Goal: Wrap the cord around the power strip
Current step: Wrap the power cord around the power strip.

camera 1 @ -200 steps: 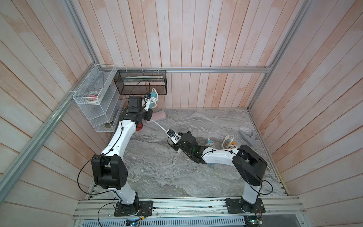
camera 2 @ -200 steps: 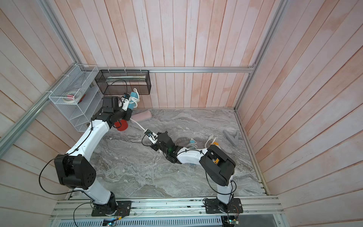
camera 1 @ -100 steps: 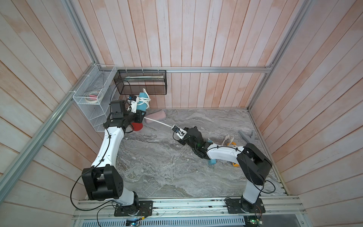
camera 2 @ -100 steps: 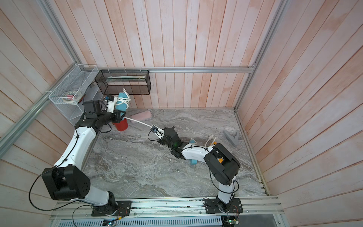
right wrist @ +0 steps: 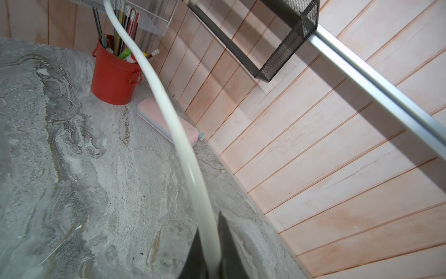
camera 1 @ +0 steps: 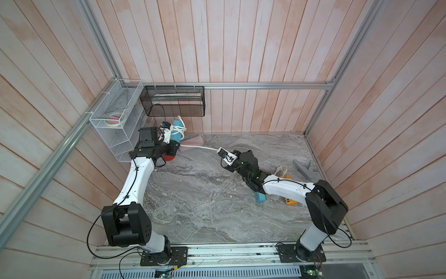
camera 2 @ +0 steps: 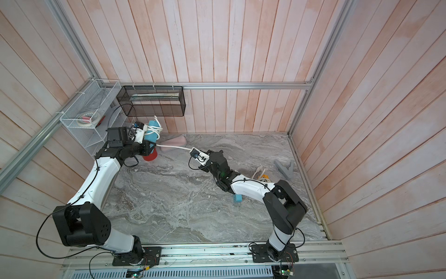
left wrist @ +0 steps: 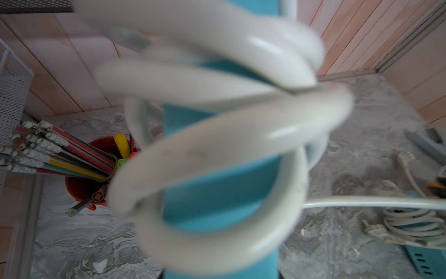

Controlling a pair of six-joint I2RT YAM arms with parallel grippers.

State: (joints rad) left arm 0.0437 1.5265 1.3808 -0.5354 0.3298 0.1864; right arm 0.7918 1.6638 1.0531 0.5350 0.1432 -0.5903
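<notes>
In both top views the blue power strip [camera 1: 177, 132] [camera 2: 152, 135] stands upright above the back left corner, and my left gripper [camera 1: 172, 147] [camera 2: 147, 147] is shut on its lower end. Several turns of the white cord [left wrist: 205, 145] circle the power strip [left wrist: 217, 190]; the left wrist view shows them blurred and very close, hiding the fingers. From the strip the cord [camera 1: 200, 146] [camera 2: 172, 146] runs nearly straight to my right gripper [camera 1: 218, 151] [camera 2: 192, 152]. In the right wrist view that gripper [right wrist: 209, 253] is shut on the cord [right wrist: 183, 145] between its dark fingers [right wrist: 193, 256].
A red pencil bucket [camera 1: 169, 158] [right wrist: 113, 77] and a pink case [camera 1: 194, 142] [right wrist: 166, 120] sit under the cord. Another blue strip [camera 1: 259, 197], a yellow one [camera 1: 290, 201] and a grey piece [camera 1: 303, 166] lie near the right arm. A black mesh basket [camera 1: 173, 101] and a wire rack [camera 1: 113, 118] hang above the corner.
My right gripper has carried the cord toward the back wall. The left arm has swung the power strip slightly in the back left corner, and the cord between them is now straighter.
</notes>
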